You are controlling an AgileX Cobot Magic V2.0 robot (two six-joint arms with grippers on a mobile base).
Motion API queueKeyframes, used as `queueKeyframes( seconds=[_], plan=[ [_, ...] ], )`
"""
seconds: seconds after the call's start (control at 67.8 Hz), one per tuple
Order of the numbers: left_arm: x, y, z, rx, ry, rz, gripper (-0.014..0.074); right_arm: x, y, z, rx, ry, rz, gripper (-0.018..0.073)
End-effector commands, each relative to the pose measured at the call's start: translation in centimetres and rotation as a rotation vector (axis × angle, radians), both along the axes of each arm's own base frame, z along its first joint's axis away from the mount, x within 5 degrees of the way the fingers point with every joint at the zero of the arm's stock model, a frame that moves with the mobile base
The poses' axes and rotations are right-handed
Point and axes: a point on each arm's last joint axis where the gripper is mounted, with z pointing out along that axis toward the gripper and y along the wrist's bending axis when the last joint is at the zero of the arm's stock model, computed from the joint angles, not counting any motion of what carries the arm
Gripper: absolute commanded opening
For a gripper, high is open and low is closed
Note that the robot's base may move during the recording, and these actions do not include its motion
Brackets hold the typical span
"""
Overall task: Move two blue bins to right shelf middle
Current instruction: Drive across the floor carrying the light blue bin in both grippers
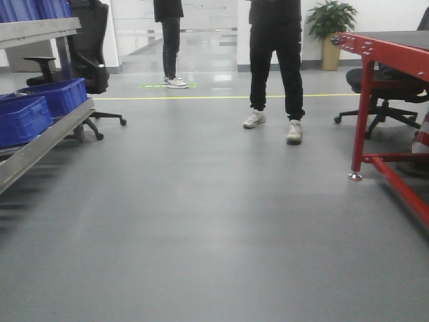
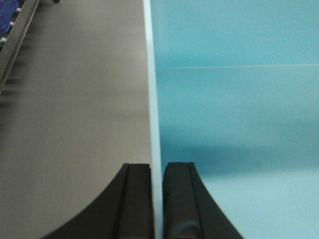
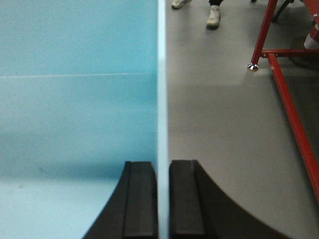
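Observation:
A pale sky-blue bin [image 2: 234, 124] fills the right half of the left wrist view and the left half of the right wrist view [image 3: 75, 114]. My left gripper [image 2: 158, 167] is shut on the thin left wall of this bin, one black finger outside and one inside. My right gripper [image 3: 163, 164] is shut on the opposite, right wall in the same way. The bin hangs over grey floor. Only one bin's interior shows; whether another is nested in it I cannot tell. The right shelf middle is out of view. The front view shows neither the bin nor the grippers.
A steel rack [image 1: 47, 137] with dark blue crates [image 1: 40, 104] stands at the left; its edge shows in the left wrist view [image 2: 15, 40]. A red-framed table [image 1: 375, 87] stands at the right [image 3: 289, 109]. Two people [image 1: 275, 60] and a black office chair [image 1: 87, 47] are ahead.

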Motion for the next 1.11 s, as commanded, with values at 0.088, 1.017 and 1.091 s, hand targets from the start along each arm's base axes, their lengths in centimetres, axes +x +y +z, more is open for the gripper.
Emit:
queueKeyframes(
  seconds=[0.088,1.017,1.091],
  plan=[
    [-0.24,-0.09,1.22,-0.017,-0.092,-0.026,-0.0111,-0.17,-0.42,0.92,-0.006,-0.061,-0.003,-0.0162],
    [-0.21,0.01,1.29,-0.007,-0.101,-0.019,-0.0111,-0.17,-0.42,0.92,-0.006,-0.061,-0.003,-0.0162],
    [-0.21,0.01,1.29,-0.007,-0.101,-0.019,-0.0111,-0.17,-0.42,0.92,-0.006,-0.061,-0.003,-0.0162]
  ],
)
